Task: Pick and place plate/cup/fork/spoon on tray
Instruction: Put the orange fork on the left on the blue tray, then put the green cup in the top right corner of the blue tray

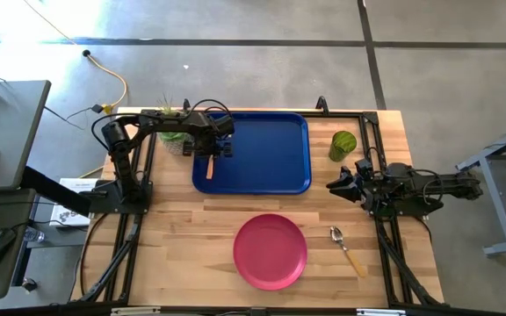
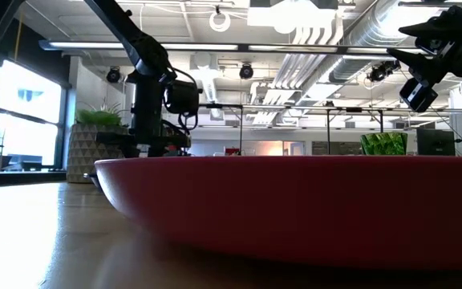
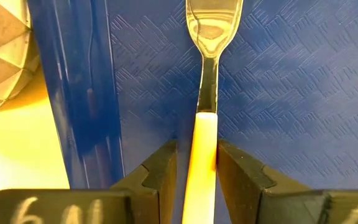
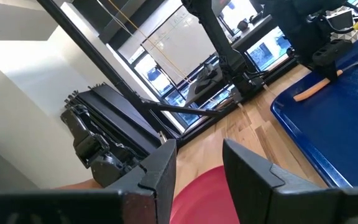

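My left gripper is over the left part of the dark blue tray, part open around the fork. The fork's metal head points toward the far edge. Its orange handle end sticks out toward the near edge. My right gripper is open and empty, in the air right of the tray; its fingers frame the plate in the right wrist view. The pink plate lies flat near the front edge, with the spoon on the table to its right. The olive-green cup stands right of the tray. My left gripper has the fork's orange handle between its two part-open fingers, not pinched, a little behind where the metal neck begins. The fingers come from above, pointing down, one on each side of the handle. The fork lies about level, low over the tray floor; I cannot tell whether it touches it.
A leafy plant in a pale faceted pot stands just left of the tray's far left corner, close to my left gripper. A black frame runs around the table. Bare wood shows between the tray and the plate.
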Tool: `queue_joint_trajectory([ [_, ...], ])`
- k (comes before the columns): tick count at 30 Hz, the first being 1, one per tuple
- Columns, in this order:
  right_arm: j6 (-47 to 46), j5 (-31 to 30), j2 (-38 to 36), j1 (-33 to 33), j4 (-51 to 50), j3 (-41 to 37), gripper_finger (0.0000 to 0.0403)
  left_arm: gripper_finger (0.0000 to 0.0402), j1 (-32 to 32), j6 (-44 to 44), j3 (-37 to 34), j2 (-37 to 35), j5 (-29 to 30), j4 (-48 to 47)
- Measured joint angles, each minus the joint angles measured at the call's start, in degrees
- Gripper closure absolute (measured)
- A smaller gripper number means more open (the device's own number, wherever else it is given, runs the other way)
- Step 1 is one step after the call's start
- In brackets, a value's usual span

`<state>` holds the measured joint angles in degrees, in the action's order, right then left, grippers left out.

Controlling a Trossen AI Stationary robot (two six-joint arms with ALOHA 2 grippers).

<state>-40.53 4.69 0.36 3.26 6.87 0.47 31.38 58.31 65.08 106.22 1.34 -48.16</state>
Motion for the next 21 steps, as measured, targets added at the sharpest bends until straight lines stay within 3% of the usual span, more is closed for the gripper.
queue_joint_trajectory([
  [17, -0.1, 0.0, 0.0, 0.0, -0.66, 0.01, 0.0279, 0.0302, -0.18, -0.7, 0.0, -4.92, -3.35, -0.16],
  [21, -4.38, 0.0, 0.0, 0.01, -0.02, 0.01, 0.0279, 0.0302, -0.79, -1.61, 0.0, -7.61, -4.29, -0.17],
])
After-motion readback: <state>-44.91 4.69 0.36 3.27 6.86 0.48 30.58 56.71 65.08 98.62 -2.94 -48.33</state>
